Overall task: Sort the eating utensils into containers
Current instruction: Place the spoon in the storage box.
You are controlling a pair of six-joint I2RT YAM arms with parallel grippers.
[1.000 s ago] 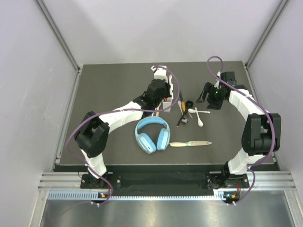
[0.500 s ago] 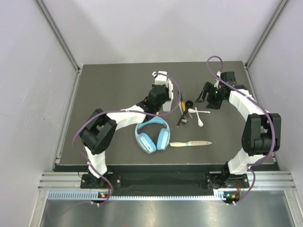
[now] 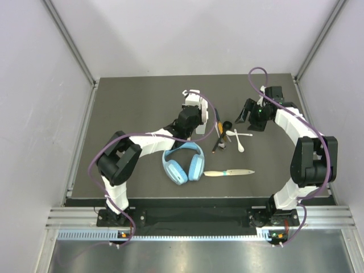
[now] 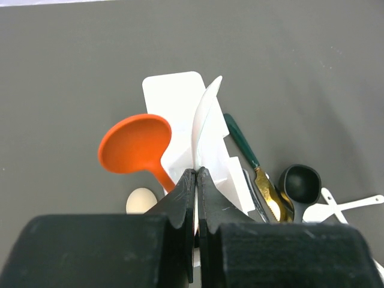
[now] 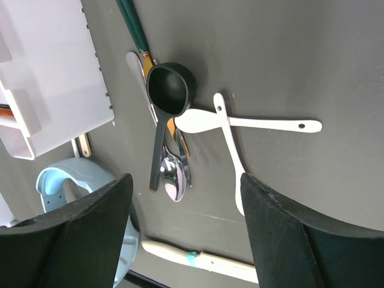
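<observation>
My left gripper is shut on a thin white plastic spoon, seen edge-on and pointing up over the white caddy. An orange-red spoon rises beside it, its handle running down behind my finger. From above, the left gripper hangs over the caddy. My right gripper stands open above the loose pile: a black scoop, two crossed white spoons, a metal spoon and a green-handled knife. A cream-handled knife lies nearer the front.
Light-blue headphones lie just in front of the caddy, between it and the arm bases. The loose utensils lie right of the caddy. Grey walls with metal posts enclose the dark mat on three sides.
My left arm has come down a little, carrying the white spoon over the caddy. The right arm and the loose utensils have not moved.
</observation>
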